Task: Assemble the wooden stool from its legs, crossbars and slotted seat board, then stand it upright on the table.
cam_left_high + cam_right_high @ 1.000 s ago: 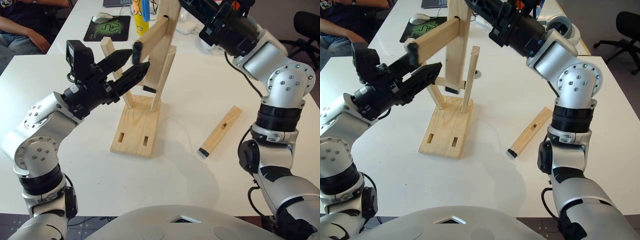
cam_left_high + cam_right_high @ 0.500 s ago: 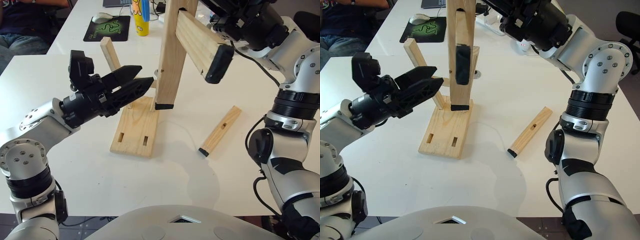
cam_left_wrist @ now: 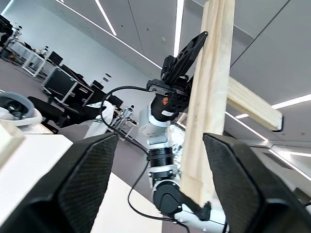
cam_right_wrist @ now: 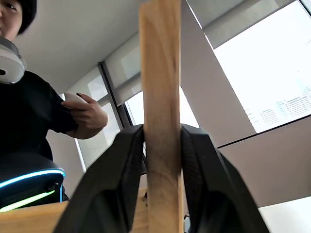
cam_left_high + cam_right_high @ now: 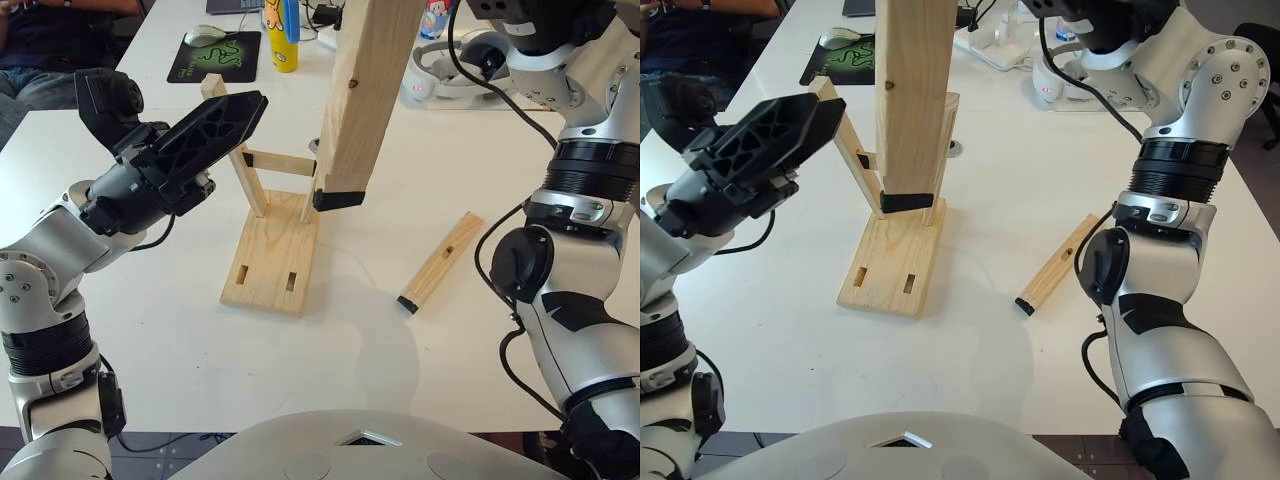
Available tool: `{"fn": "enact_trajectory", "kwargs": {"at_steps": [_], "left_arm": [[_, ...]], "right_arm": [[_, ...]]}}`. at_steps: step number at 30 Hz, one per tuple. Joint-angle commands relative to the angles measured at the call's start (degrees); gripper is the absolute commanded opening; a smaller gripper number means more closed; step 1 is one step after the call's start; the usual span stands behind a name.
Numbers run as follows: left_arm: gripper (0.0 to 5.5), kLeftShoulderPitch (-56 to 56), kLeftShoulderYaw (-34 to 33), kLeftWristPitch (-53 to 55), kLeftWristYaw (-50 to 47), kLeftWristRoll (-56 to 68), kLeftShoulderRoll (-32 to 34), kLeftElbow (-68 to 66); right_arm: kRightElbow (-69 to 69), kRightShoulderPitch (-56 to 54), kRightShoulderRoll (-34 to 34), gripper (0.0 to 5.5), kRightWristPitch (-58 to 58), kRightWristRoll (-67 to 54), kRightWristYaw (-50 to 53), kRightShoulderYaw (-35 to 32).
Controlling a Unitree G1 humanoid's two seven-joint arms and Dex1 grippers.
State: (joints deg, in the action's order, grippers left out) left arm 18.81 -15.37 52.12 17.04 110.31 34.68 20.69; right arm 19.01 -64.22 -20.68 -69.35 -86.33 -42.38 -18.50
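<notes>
Since half a second earlier, the left claw (image 5: 222, 115) had lifted and pulled back toward the robot's left. The held wooden piece had turned, so its side bar no longer jutted out to the right in the head views.

The right claw (image 4: 161, 133) was clamped on the held leg (image 5: 362, 90), one finger pressed to each flat side, as the right wrist view showed. The left claw was spread wide with nothing between its fingers. It was raised above the table, to the left of the part-built stool.

The left wrist view showed a side bar (image 3: 252, 104) sticking out from the held leg at a right angle. In the head views that bar was hidden.

The held leg hung tilted, its long axis well off vertical and its black-capped end pointing down over the far end of the seat board (image 5: 272, 262). Whether it touched the board could not be told.

The seat board lay flat on the white table, two empty slots at its near end. A slanted leg (image 5: 232, 150) and a short crossbar (image 5: 280, 162) stood at its far end. A loose wooden bar (image 5: 441, 260) lay to the right, well apart.
</notes>
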Motion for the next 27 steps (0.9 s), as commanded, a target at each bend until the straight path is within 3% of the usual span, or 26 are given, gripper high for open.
{"fn": "enact_trajectory", "kwargs": {"at_steps": [1,10,21,27], "left_arm": [[3.26,2.7,2.0,0.1,-1.5,1.7,2.6,2.9],[3.26,4.8,4.7,2.7,2.2,2.7,-2.1,-2.9],[3.26,16.0,4.5,5.6,0.3,2.7,-18.8,-5.0],[4.13,12.2,5.2,6.8,-1.0,2.7,-21.0,-3.1]], "right_arm": [[-3.7,1.9,-0.8,1.07,0.3,5.1,-4.2,3.1],[2.4,-4.0,0.6,1.07,-5.6,-7.9,-0.6,-2.0],[4.0,-4.8,6.4,1.07,-5.1,-8.2,0.2,0.9],[3.8,-5.1,5.9,1.07,-6.5,-6.1,-2.4,1.4]]}}
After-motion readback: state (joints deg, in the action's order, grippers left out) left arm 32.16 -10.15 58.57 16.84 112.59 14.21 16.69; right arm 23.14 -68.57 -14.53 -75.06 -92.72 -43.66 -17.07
